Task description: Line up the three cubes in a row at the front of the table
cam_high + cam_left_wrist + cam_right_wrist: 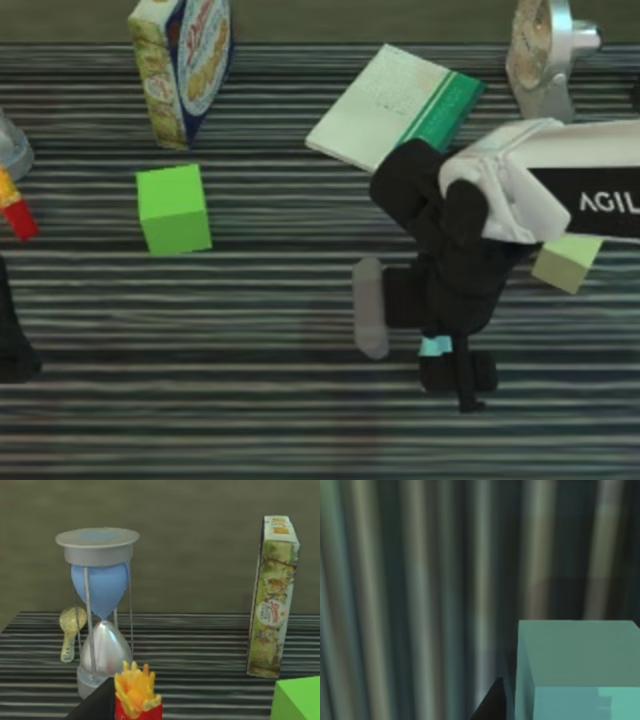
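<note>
The small cyan cube [436, 347] sits between the fingers of my right gripper [440, 352], right of the table's middle and toward the front. In the right wrist view the cyan cube [577, 665] fills one corner, with a black fingertip [492, 705] against its side. The large green cube [174, 208] rests on the striped table [250, 400] at the left; its corner [297, 700] shows in the left wrist view. The olive-yellow cube [567, 262] lies at the right, partly under my right arm. My left arm [12, 345] is parked at the left edge.
A cracker box [180, 65] stands at the back left, and a white book with a green spine [392, 105] lies at the back middle. An hourglass [102, 610] and a fries carton [136, 692] stand at the far left. A silver object [545, 55] is at the back right.
</note>
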